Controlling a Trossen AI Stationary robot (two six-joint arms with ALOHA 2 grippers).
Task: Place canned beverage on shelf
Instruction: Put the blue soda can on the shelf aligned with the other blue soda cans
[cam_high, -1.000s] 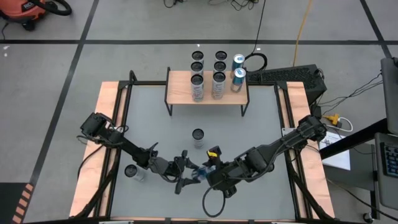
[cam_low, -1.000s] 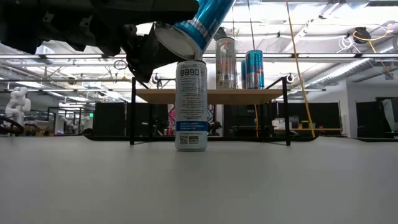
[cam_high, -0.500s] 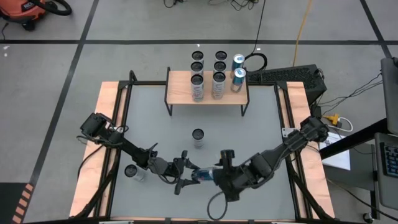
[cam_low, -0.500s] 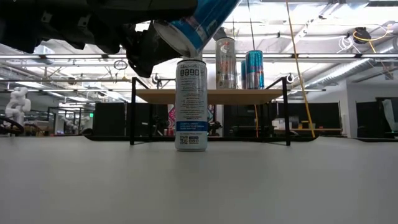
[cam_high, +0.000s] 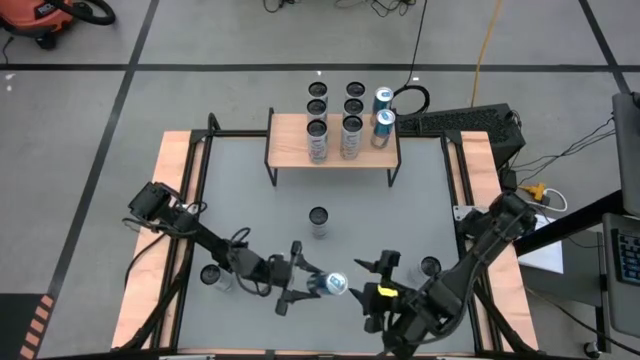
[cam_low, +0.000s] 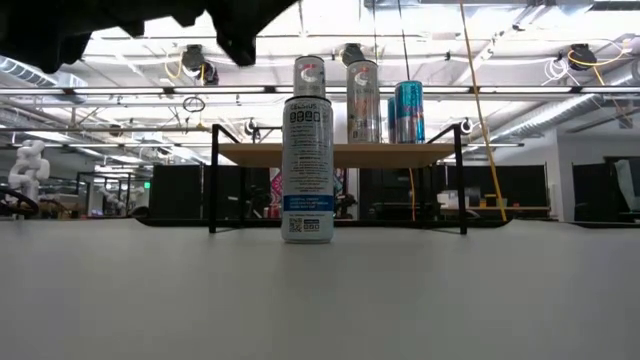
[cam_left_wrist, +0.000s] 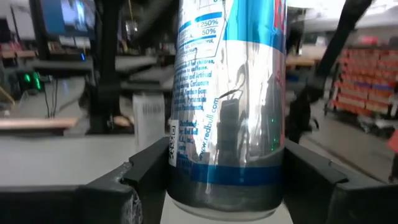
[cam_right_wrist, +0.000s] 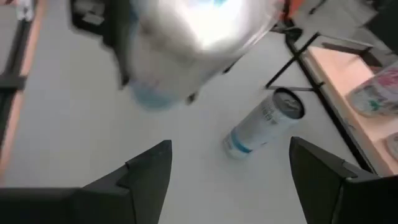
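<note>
The shelf (cam_high: 332, 140), a light wood plank on black legs, stands at the table's far side with several cans on it; it also shows in the low view (cam_low: 335, 153). My left gripper (cam_high: 312, 282) is shut on a blue and silver can (cam_high: 329, 284) near the table's front middle. My right gripper (cam_high: 376, 278) is open and empty just right of that can. A white can (cam_high: 318, 219) stands upright on its base at mid-table, in front of the shelf. My left gripper pinches the blue and silver can's side wall near its lower end (cam_left_wrist: 224, 177) between its two fingers (cam_left_wrist: 146, 171), one on each side. The fingers come about level from the table's left. The can is lifted clear of the table, roughly upright, one end facing up.
A can (cam_high: 212, 276) stands near the table's left front. Another can (cam_high: 430, 267) stands by my right arm. Black rails and wooden side edges (cam_high: 152, 260) border the grey table top.
My right gripper has let go of the blue can and drawn back toward the table's right and near edge, now open. The can has stayed in my left gripper and has turned from tilted to about upright.
</note>
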